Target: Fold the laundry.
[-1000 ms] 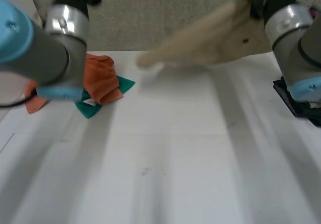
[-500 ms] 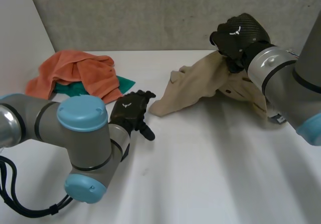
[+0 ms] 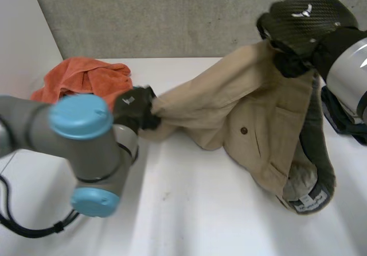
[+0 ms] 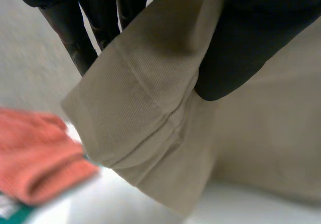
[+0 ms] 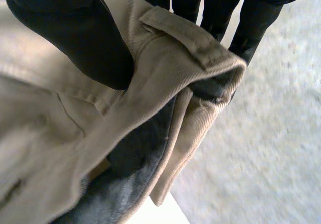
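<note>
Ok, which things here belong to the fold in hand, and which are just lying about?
In hand: tan garment, left hand pinching its hem end, right hand pinching its waistband.
Lying about: orange cloth, dark item at the right edge of the table.

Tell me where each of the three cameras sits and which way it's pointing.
Head: between and behind the arms, looking down at the table; left hand and right hand show.
Left wrist: on that wrist, looking along the palm; left hand pinching the garment.
Right wrist: likewise; right hand pinching the garment.
Shared: all see the garment.
</note>
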